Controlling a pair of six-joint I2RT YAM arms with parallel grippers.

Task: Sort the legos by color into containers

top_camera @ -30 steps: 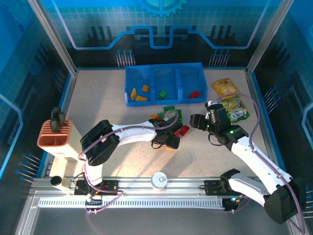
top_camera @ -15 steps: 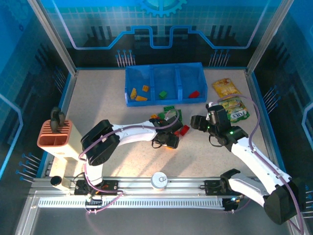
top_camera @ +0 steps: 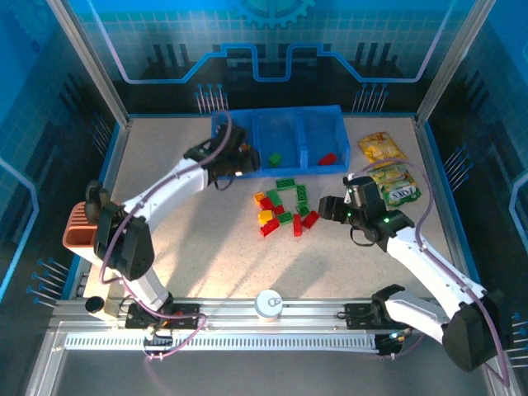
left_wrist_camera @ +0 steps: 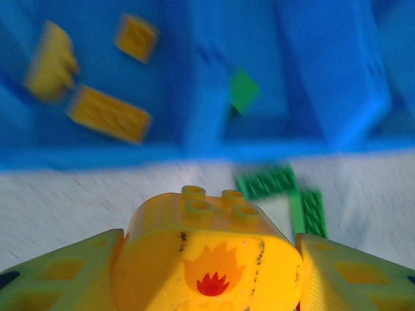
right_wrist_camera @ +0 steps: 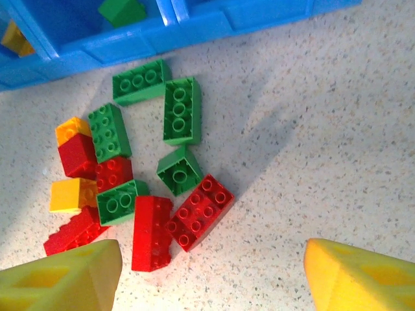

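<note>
Right pincer (right_wrist_camera: 211, 272): spread, hovering to the right of the loose red, green and yellow plastic bricks (right_wrist_camera: 149, 175) in the middle of the bench (right_wrist_camera: 324, 162), seemingly poised for a pick. Left pincer (left_wrist_camera: 207, 259): pinching a rounded yellow flame-printed brick (left_wrist_camera: 207, 246) by its ends. The long axis runs across the jaws, with studs facing the front wall of the translucent blue plastic tray (left_wrist_camera: 194, 152). Probably bound for the left compartment (left_wrist_camera: 97, 65), which has yellow bricks (left_wrist_camera: 107, 115).
</note>
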